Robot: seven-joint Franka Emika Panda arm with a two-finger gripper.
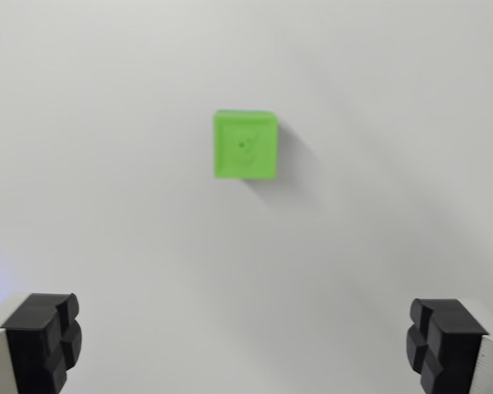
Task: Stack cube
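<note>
Green cube [245, 145] sat alone on a white surface [107, 164], well above the gripper [245, 345], whose black-tipped jaws stood wide apart, holding nothing.

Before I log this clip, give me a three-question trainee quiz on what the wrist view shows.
1. True or false: the fingers are shut on the cube.
2. Multiple choice: the cube's colour is A) red, B) green, C) blue.
3. Fill in: the cube's shadow falls toward the wrist view's ____.

Key
1. False: the fingers are wide apart and hold nothing, and the cube sits on the table well clear of them.
2. B
3. right
</note>
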